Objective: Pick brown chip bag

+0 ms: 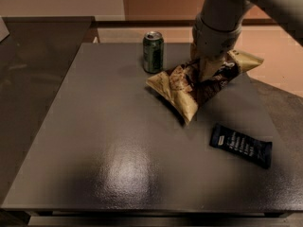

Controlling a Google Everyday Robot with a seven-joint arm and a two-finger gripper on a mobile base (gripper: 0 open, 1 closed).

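My hand (207,69) pinched the crinkled brown-and-gold foil chip bag (182,86) at its dark middle, just right of the green metal can (153,52) on the grey counter (104,126). Its long axis ran near-left to far-right.

Robot lab: jaws over dark table (104,141)

Spotting a green can (153,52) upright near the back edge of the dark table (94,141), top glinting. Over at front right, catching a black wrapper (241,145) lying flat and slanted, well apart from the can. Beyond, on the left, noting a dark counter (33,65) under a pale wall (61,1).
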